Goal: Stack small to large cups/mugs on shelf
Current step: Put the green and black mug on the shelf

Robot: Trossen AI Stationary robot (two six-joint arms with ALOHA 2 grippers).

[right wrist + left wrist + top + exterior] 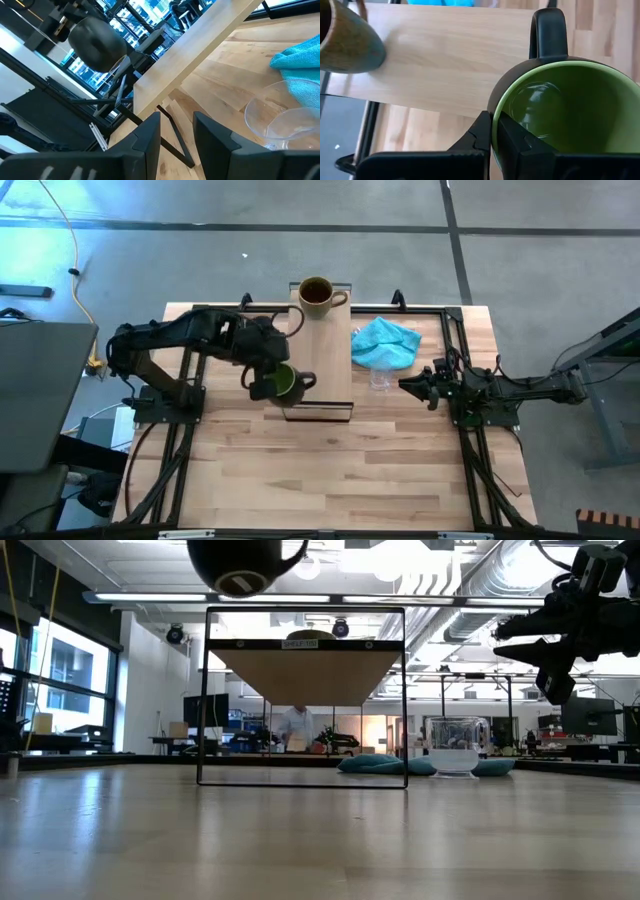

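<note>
Green mug (284,381) is up in the air, pinched by its rim in the left gripper (268,377), one finger inside the wall and one outside; handle points away from the fingers. In the low view its dark base (238,568) hangs above shelf height, off the near-left part of the shelf (325,355). Brown mug (317,295) already stands upright at the far end of the shelf, handle to the right. Glass cup (380,379) is not yet moved: it sits on the table (330,470) just right of the shelf, touching the edge of the turquoise cloth (386,342).

Judged progress: one mug placed, second in transit, glass left. If stacking means nesting, the green mug goes into the brown one, then the glass on top.

Right gripper (413,386) waits near the glass cup, fingers spread, holding nothing.

Room: the shelf board between the green mug and the brown mug is bare, so there is a clear path along it. Watch the shelf's dark frame edge and its narrow width; the brown mug stands near the far end. The cloth crowds the glass on its far side; the side facing the right gripper looks free.
</note>
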